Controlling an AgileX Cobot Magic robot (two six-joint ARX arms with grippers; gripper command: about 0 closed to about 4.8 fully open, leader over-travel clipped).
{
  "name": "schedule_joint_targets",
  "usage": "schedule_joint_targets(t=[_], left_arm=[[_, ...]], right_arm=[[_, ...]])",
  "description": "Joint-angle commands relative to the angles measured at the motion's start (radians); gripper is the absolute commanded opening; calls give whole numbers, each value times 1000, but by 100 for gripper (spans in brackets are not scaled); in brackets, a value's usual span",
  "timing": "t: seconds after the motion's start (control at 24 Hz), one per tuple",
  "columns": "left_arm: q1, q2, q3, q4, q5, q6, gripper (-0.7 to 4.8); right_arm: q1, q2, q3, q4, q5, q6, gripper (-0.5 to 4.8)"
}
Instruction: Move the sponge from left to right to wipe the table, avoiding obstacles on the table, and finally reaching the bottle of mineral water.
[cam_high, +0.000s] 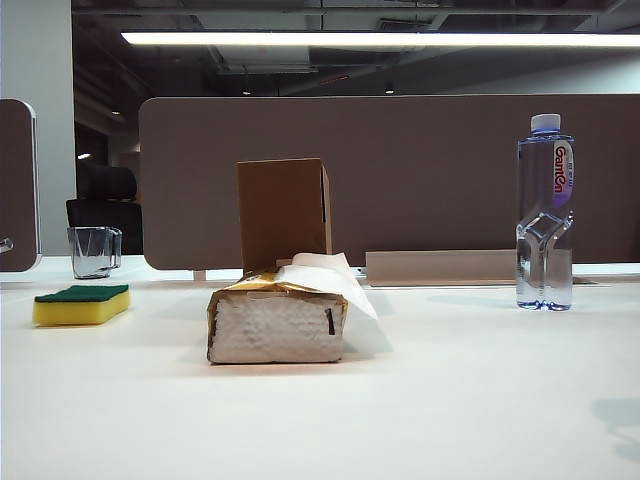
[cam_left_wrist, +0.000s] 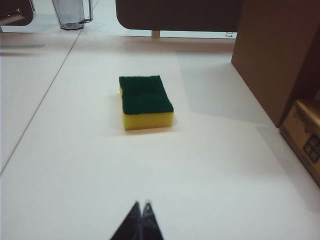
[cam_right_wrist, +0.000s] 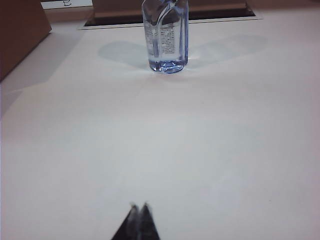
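The yellow sponge (cam_high: 81, 305) (cam_left_wrist: 146, 102) with its dark green top lies flat on the white table (cam_high: 450, 400) at the left. The tissue pack (cam_high: 277, 320), one sheet sticking out, sits in the middle, with the upright brown cardboard box (cam_high: 284, 212) (cam_left_wrist: 277, 55) just behind it. The bottle of mineral water (cam_high: 545, 212) (cam_right_wrist: 165, 36) stands upright at the right. My left gripper (cam_left_wrist: 142, 204) is shut and empty, well short of the sponge. My right gripper (cam_right_wrist: 139, 205) is shut and empty, far back from the bottle. Neither arm shows in the exterior view.
A clear glass cup (cam_high: 94, 251) (cam_left_wrist: 73, 13) stands at the back left behind the sponge. A brown partition (cam_high: 420, 170) runs along the table's far edge, with a low brown strip (cam_high: 440, 267) at its foot. Bare white tabletop lies between pack and bottle.
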Motion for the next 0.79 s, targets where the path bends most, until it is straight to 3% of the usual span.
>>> schedule_joint_targets(t=[0.04,0.79], left_arm=[[0,1,-2,-6,4,7,-6],[0,1,-2,-4,5,2,-6]], right_arm=[[0,1,2,17,4,-3,-6],[0,1,2,26,4,-2,-6]])
